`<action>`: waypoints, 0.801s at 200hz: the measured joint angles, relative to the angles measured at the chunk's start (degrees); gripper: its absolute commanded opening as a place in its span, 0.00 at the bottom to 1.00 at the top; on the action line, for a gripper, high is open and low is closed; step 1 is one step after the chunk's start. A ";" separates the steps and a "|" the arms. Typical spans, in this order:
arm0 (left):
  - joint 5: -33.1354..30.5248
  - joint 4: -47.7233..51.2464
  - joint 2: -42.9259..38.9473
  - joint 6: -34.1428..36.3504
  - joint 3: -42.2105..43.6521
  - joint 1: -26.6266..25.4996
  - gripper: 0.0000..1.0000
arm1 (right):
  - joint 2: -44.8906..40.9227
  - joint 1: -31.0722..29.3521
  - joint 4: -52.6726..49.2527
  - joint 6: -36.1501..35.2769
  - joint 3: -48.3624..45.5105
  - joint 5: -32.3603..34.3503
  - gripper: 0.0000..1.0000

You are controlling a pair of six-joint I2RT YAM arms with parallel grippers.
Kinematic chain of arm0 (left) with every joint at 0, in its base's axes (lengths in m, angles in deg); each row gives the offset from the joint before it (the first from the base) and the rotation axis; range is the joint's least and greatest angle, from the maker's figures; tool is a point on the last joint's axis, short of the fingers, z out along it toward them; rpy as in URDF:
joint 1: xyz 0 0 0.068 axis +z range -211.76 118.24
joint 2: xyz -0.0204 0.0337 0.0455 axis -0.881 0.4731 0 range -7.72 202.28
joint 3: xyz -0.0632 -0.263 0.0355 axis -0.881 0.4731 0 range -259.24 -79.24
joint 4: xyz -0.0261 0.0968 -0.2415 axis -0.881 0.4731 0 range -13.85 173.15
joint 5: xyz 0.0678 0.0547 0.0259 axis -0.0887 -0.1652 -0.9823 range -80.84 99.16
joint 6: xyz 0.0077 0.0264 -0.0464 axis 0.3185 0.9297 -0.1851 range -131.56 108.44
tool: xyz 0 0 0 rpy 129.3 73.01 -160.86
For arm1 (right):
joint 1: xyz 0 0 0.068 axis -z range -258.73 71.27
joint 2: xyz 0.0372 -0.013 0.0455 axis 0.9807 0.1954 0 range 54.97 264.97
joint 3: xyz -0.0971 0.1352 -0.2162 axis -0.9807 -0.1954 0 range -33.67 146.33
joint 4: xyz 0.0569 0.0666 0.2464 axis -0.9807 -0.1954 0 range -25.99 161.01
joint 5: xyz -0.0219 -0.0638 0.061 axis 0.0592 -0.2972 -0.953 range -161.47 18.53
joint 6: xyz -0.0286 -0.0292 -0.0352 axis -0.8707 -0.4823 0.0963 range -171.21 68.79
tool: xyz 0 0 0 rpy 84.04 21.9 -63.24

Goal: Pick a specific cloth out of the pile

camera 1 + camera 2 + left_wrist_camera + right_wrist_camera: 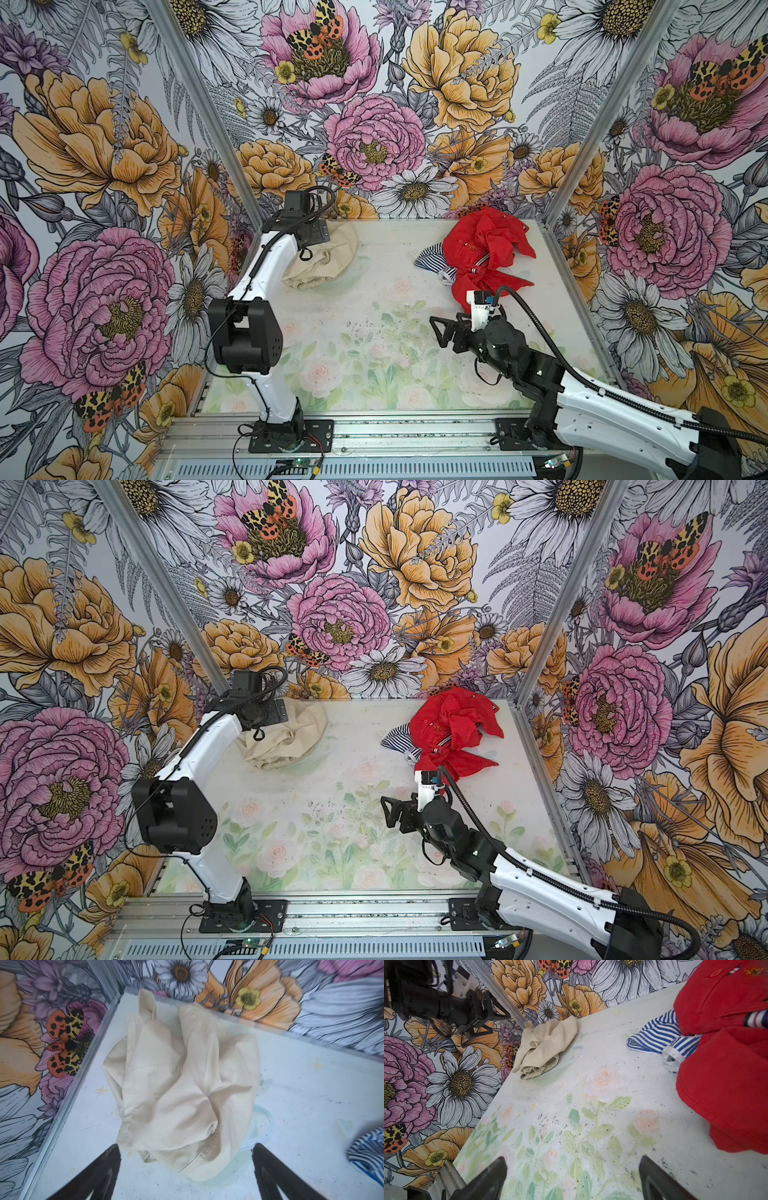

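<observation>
The left gripper (186, 1145), its jaws wide apart and empty, hangs just above the cloth (182, 1084). This crumpled cream garment lies on the desk (374, 332), well apart from the pile (482, 249) and to its left in both top views. The right gripper (573, 1157), also spread and empty, hovers near the pile's front edge. The cloth looks already separated, so any lift calls for pinching a raised fold. No brand, label or writing is readable.

Left tool (186, 1147) jaws wide apart; right tool (436, 332) likewise, both empty.
</observation>
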 measured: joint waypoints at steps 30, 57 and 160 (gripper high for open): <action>1.92 -8.85 -17.44 -0.39 15.28 -0.04 0.99 | -4.70 0.09 -3.17 -1.38 0.00 2.21 0.99; -4.74 -20.46 -34.14 -0.24 36.46 -2.95 0.99 | -10.23 0.87 -6.01 -4.70 -0.09 6.16 0.99; -33.55 -66.45 -38.25 8.55 78.20 -12.59 0.99 | -23.06 21.42 -16.57 -23.19 -0.33 26.32 0.99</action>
